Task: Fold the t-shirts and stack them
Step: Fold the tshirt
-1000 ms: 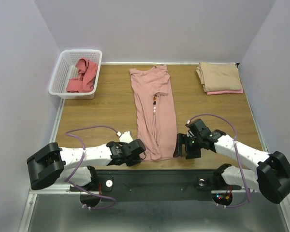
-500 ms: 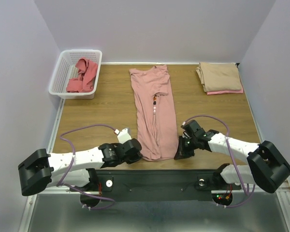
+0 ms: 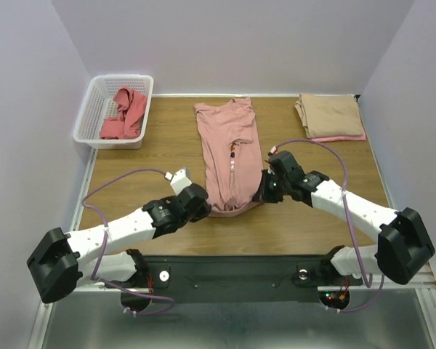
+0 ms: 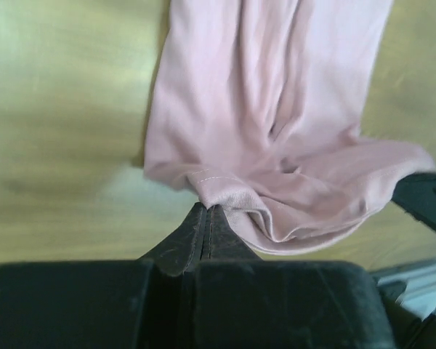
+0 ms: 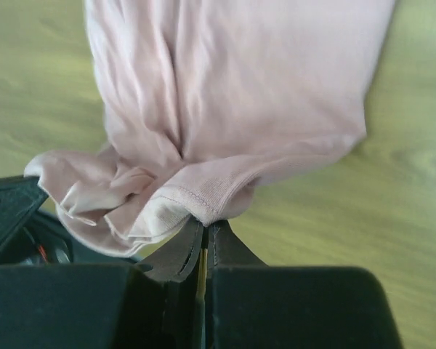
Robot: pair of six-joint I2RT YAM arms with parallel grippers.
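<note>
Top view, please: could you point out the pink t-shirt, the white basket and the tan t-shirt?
pink t-shirt (image 3: 218, 145), top view, mid-body cloth.
white basket (image 3: 88, 116), top view, left wall.
tan t-shirt (image 3: 330, 115), top view, top fold's centre.

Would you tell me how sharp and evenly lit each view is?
Top external view: sharp and evenly lit across the pink t-shirt. Left wrist view: the table is blurred, with a pale glare patch beside the hem. Right wrist view: hem stitching crisp, the wood behind soft.
</note>
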